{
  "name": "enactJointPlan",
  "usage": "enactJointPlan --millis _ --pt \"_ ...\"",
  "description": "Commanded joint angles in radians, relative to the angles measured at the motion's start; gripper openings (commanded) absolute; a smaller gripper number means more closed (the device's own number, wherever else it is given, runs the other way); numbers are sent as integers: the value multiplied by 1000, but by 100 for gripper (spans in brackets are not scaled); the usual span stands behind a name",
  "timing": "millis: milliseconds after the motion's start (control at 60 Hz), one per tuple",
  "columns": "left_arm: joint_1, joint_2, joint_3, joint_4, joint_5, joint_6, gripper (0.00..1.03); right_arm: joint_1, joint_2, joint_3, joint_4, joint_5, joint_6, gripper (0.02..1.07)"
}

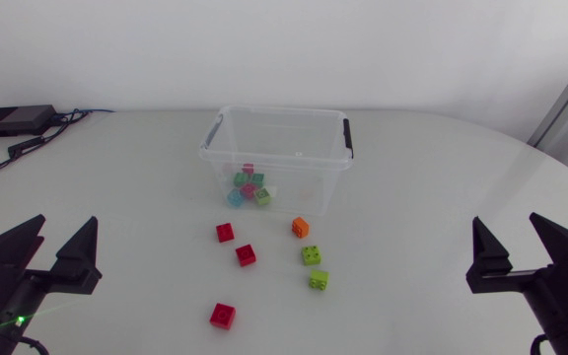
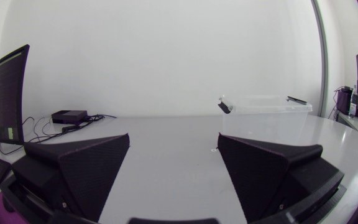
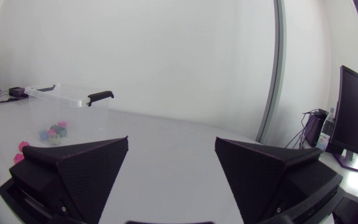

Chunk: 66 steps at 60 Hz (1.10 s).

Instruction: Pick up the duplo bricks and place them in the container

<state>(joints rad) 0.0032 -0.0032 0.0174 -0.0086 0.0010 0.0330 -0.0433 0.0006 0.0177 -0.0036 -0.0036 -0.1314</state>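
From above, a clear plastic container with black handles (image 1: 304, 189) holds several coloured bricks (image 1: 248, 187). Three red duplo bricks (image 1: 246, 254), one orange brick (image 1: 301, 227) and two lime-green bricks (image 1: 312, 255) lie on the white table (image 1: 422, 197) just before it. The left gripper (image 1: 64, 225) and right gripper (image 1: 506, 225) sit well apart from them, fingers spread. In the left wrist view, the left gripper (image 2: 173, 140) is spread and empty, with the container (image 2: 266, 115) ahead. In the right wrist view, the right gripper (image 3: 171, 142) is likewise spread, with the container (image 3: 67, 115) ahead and to one side.

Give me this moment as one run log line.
left gripper: open, empty | right gripper: open, empty | table: six loose bricks | container: some stored bricks | stage: no pick begun
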Motion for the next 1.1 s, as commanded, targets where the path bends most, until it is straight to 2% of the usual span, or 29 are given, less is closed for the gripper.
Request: enactJointPlan --millis 0,317,533,750,800,950,1083 --pt "-6 -9 -16 -4 -1 -21 99 -6 -5 -18 -6 -4 4 103" --pt "-8 -9 -16 -2 -1 -25 99 0 -4 -18 -6 -4 6 103" --pt "-39 -11 -14 -5 -1 -27 99 -6 -5 -18 -7 -4 -2 103" --pt "-31 2 33 -1 -1 -19 96 10 -7 -5 2 -3 -8 103" --pt "-32 31 59 -7 -1 -13 96 11 -5 7 4 -3 -8 103" --pt "-46 285 243 -51 7 -16 96 36 70 60 25 1 -7 102" --pt "-112 408 357 -110 8 -39 96 37 239 143 37 2 -7 102"
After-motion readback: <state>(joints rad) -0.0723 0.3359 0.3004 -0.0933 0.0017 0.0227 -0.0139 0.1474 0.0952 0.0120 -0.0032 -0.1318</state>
